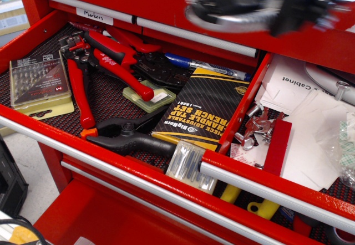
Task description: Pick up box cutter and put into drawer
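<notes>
The box cutter is a long silver knife with a dark strip, blurred by motion, held level in the air near the top of the view. My gripper is the dark blurred shape at the top right, shut on the cutter's middle. They hang above the chest's closed upper drawers, above the right drawer in the view. That drawer is red with a silver pull rail and holds white paper sheets and small metal hardware.
The left open drawer holds red-handled pliers, a black-yellow tap wrench box, a bit case, a black clamp and a blue pen. A smooth silver handle with a screw lies in the right drawer.
</notes>
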Controlling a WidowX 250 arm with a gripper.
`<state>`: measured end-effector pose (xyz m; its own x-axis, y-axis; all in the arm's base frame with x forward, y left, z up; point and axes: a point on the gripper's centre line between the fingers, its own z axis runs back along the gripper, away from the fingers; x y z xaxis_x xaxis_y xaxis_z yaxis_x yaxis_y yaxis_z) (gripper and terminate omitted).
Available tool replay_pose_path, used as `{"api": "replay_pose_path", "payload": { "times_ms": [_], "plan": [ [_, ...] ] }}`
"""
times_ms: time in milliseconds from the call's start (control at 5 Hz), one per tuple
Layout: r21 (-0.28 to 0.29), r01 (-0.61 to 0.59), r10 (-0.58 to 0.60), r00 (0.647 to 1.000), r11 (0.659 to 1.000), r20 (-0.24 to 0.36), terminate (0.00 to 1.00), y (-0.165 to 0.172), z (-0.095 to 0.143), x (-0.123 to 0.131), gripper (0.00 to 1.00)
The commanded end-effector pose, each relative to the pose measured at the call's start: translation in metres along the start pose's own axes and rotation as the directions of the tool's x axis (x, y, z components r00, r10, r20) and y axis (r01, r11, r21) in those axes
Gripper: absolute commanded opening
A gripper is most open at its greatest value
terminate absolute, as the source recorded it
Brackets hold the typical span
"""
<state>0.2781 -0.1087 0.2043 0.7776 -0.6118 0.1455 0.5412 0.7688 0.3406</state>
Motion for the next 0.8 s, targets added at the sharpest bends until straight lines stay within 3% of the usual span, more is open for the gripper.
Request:
{"api": "replay_pose_path", "payload": {
  "times_ms": [0, 200, 600],
  "plan": [
    [0.068, -0.129, 0.124, 0.99, 0.989, 0.069, 0.0, 0.0005, 0.0058, 0.0173, 0.0],
    [0.068, -0.129, 0.124, 0.99, 0.989, 0.069, 0.0, 0.0005, 0.0058, 0.0173, 1.0],
    [0.068, -0.129, 0.124, 0.99, 0.989, 0.069, 0.0, 0.0005, 0.0058, 0.0173, 1.0]
  ]
}}
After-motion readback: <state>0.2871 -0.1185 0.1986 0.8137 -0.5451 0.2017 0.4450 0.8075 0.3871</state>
